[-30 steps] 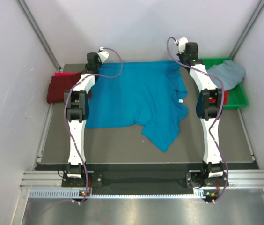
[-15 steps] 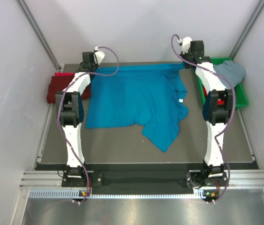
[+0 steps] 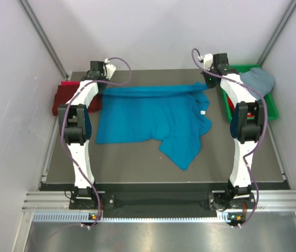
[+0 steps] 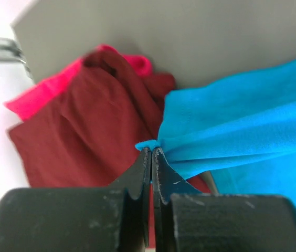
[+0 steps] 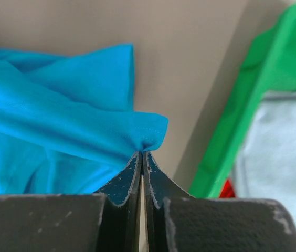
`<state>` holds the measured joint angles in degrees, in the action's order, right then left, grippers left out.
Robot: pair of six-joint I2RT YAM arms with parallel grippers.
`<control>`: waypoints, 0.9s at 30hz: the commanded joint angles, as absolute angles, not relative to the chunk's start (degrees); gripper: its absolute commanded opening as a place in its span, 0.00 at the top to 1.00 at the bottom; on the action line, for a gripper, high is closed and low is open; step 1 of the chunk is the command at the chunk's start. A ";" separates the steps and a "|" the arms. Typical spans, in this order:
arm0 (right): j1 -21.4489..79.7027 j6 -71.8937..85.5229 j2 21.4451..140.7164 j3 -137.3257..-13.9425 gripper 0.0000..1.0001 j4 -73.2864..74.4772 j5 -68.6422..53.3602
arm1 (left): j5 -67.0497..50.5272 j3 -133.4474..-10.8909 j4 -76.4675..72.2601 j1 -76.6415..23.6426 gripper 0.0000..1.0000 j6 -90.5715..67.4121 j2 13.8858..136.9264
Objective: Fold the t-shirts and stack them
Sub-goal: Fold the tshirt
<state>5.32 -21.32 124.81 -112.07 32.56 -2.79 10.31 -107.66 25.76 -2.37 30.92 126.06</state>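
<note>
Grey table (image 3: 132, 157) bears a limp, light blue shirt (image 3: 153, 113); left gripper (image 4: 150, 152) and right gripper (image 5: 141, 153) each pinch a corner, possibly the hem, with cloth sagging between.

— What encloses the work area?
— Plain white walls (image 3: 153, 31) on three sides, with slanted metal struts (image 3: 43, 37) in the far corners.
— And the surface?
— A dull grey-brown table top (image 3: 132, 163), an aluminium rail (image 3: 158, 198) along its near edge, and a brushed metal sheet (image 3: 158, 236) in front. The light is soft and even.
</note>
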 commanded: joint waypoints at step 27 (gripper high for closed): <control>5.62 -22.50 121.73 -105.82 1.00 37.96 -3.60 | 8.00 -107.23 41.13 -1.32 0.99 24.09 127.62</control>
<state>5.26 -22.00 123.61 -106.94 36.73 -3.62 8.05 -105.43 37.34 -2.28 25.41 127.42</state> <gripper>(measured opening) 0.006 0.018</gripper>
